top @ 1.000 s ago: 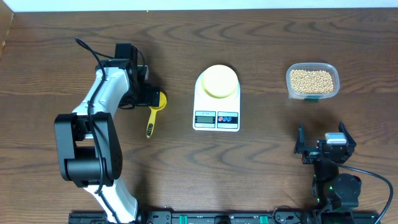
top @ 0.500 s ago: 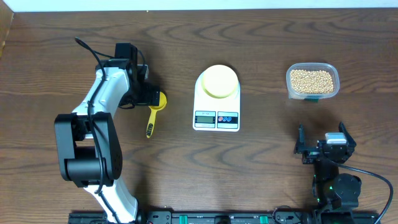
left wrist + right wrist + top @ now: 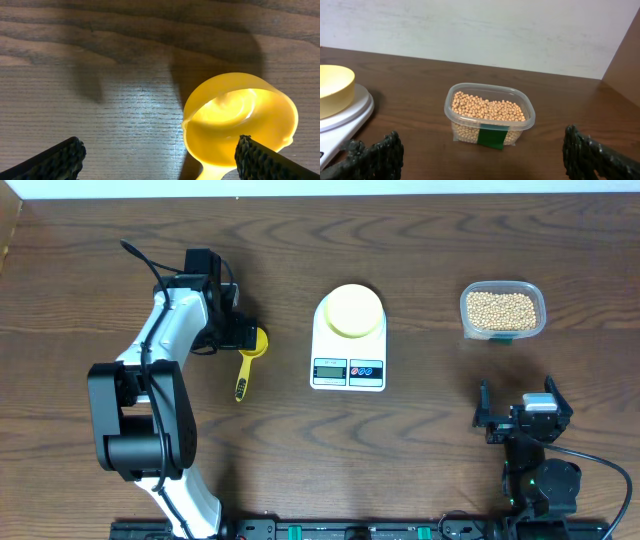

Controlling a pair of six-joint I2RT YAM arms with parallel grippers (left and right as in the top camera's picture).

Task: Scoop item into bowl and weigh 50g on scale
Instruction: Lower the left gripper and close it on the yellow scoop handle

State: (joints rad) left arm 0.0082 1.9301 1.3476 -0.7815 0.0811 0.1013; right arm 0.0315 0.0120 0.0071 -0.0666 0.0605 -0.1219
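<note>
The tan beans [image 3: 502, 307] fill a clear plastic tub [image 3: 490, 131] at the back right. On the white scale [image 3: 348, 350] in the middle stands the pale yellow bowl [image 3: 352, 310], with nothing in it; both also show at the left edge of the right wrist view, the bowl [image 3: 332, 87] on the scale [image 3: 347, 117]. A yellow scoop [image 3: 246, 360] lies left of the scale. My left gripper [image 3: 240, 336] hangs open over the scoop's cup [image 3: 240, 120], which sits close to the right finger [image 3: 260, 161]. Near the front right, my right gripper [image 3: 518, 408] stands open and holds nothing, facing the tub.
The scoop's handle [image 3: 241, 380] points toward the table's front edge. A green label [image 3: 492, 136] marks the tub's near side. A pale wall [image 3: 480, 30] rises behind the table's far edge.
</note>
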